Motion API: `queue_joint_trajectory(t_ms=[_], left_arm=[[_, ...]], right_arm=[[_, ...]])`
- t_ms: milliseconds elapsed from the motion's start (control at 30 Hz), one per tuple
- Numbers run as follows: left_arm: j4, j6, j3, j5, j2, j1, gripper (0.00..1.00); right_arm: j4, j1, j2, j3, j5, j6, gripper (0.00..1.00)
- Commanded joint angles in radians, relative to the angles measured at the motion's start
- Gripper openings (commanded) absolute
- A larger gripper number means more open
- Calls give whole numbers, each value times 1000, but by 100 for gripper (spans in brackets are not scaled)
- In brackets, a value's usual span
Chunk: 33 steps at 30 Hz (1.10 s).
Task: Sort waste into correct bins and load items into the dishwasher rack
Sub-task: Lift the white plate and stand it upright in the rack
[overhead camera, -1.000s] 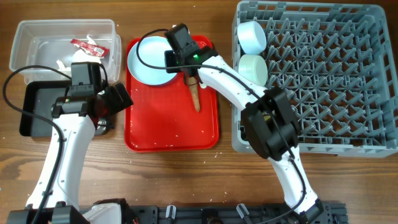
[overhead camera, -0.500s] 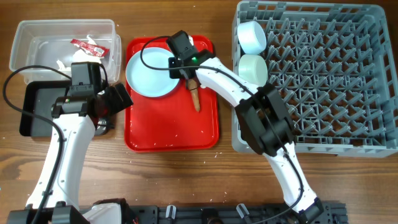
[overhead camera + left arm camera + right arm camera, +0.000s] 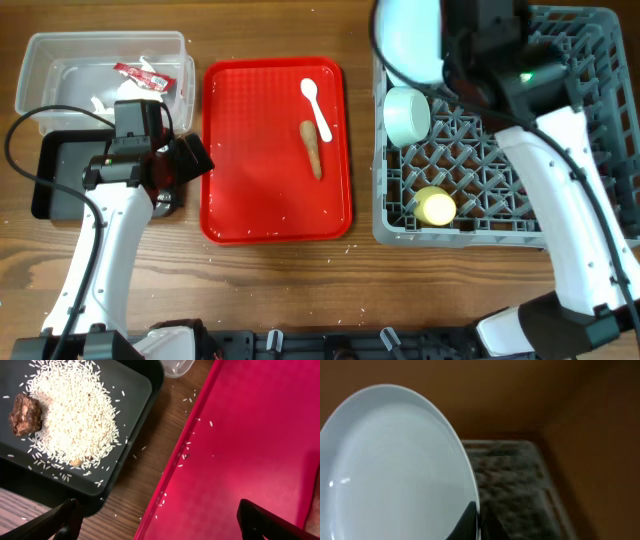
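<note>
Overhead: pale blue plate (image 3: pixel 408 38), clamped by right gripper (image 3: pixel 471 522), now off red tray (image 3: pixel 260 190), over dishwasher rack (image 3: pixel 480 190), racking next; left gripper (image 3: pixel 157 519) wide.

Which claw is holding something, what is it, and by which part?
The right claw grips the pale blue plate by its rim. The left claw is open and holds nothing.

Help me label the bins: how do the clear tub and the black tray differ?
The clear tub is see-through with taller walls; the black tray is opaque and shallow. The tub holds a red-and-white wrapper and white paper; the tray holds rice grains and a brown lump. Both are rectangular.
</note>
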Motion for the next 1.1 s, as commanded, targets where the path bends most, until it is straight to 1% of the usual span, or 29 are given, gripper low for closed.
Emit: queue_joint_trajectory(t_ms=[0,133,167,367,500,567,600,633,667,700,733,767,800,867,900,933,1000,1033,1067], left_arm=[[3,-2,11,-10,3,-1,100],[3,-2,11,-10,3,-1,100],[3,-2,11,-10,3,-1,100],[3,-2,11,-10,3,-1,100],[3,-2,11,-10,3,-1,100],[3,-2,11,-10,3,-1,100],[3,-2,11,-10,3,-1,100],[3,-2,11,-10,3,-1,100],[3,-2,11,-10,3,-1,100],[3,-2,11,-10,3,-1,100],[3,-2,11,-10,3,-1,100],[3,-2,11,-10,3,-1,100],[3,-2,11,-10,3,-1,100],[3,-2,11,-10,3,-1,100],[3,-2,11,-10,3,-1,100],[3,-2,11,-10,3,-1,100],[3,-2,11,-10,3,-1,100],[3,-2,11,-10,3,-1,100],[3,-2,11,-10,3,-1,100]], right_arm=[[-63,-69,37,-10,169,-159,4],[-58,-150,133,-37,169,-275,4],[-48,-158,159,-37,169,-278,4],[122,-163,330,-37,181,-475,4],[172,-164,393,-37,186,-509,4],[197,-164,399,-37,113,-510,39],[207,-164,399,-37,56,-510,65],[216,-164,399,-37,-1,-502,96],[224,-164,398,-36,-58,-435,100],[224,-164,391,-34,-101,-304,100],[214,-164,378,-34,-138,-229,100],[172,-164,342,-27,-254,-211,100],[137,-164,304,-17,-314,-201,100],[88,-162,216,-12,-373,-177,100],[58,-157,144,-12,-455,-150,100],[38,-150,80,-12,-617,-143,100],[26,-150,22,-12,-923,-144,100],[29,-150,17,-12,-1014,-146,100],[48,-149,24,-16,-1125,-128,95]])
